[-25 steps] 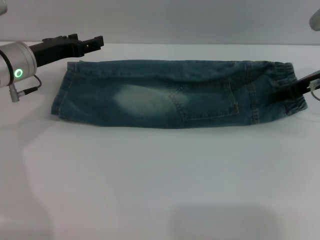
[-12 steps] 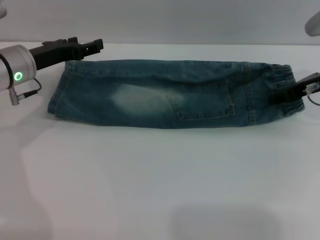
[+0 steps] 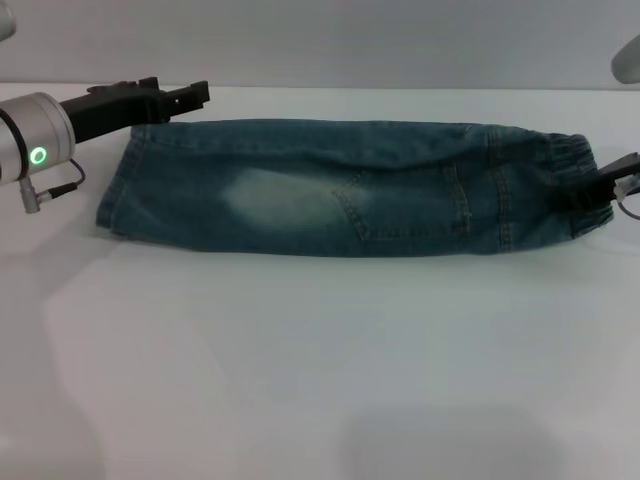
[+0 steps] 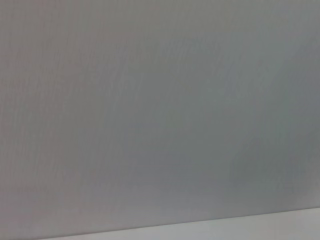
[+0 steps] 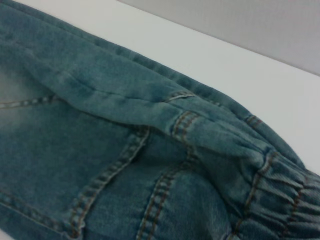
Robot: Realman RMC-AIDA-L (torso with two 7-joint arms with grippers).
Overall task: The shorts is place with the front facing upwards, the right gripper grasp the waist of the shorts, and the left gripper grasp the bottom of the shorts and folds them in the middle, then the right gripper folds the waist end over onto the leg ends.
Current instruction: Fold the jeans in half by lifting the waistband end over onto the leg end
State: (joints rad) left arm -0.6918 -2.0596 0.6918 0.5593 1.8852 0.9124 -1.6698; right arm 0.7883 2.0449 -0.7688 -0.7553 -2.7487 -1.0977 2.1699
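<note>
White table [image 3: 320, 380] under folded shorts [image 3: 340, 190]. Right gripper [image 3: 598, 188] closing on waist, cloth flat. Left gripper [image 3: 190, 95] beside hems, open. Second fold next.

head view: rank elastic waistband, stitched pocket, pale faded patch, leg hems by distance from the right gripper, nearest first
From the right gripper, at the table's right edge:
1. elastic waistband, touching it, the shorts' right end.
2. stitched pocket, right of the middle.
3. pale faded patch, left of the middle.
4. leg hems, far left end, near the left gripper.
</note>
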